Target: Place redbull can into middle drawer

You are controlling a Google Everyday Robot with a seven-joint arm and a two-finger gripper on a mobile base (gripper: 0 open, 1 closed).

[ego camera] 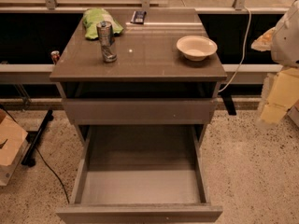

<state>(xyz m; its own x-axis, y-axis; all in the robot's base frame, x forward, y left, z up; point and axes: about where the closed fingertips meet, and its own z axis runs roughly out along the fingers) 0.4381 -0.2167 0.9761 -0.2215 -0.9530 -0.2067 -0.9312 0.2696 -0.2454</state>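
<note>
The redbull can (105, 33) stands upright on the left rear part of the cabinet's glossy top, its reflection showing just below it. The middle drawer (140, 213) is pulled fully out toward me, and its smooth grey floor is bare. My gripper (276, 101) hangs at the far right edge of the view, beside the cabinet well above countertop height. It is far from the can and holds nothing that I can see.
A green snack bag (99, 20) lies behind the can, and a small dark packet (138, 17) lies at the back. A white bowl (196, 47) sits at the right of the top. The upper drawer (140, 111) is closed. A small red can (55, 56) stands on the left ledge. A cardboard box (9, 146) is on the floor at left.
</note>
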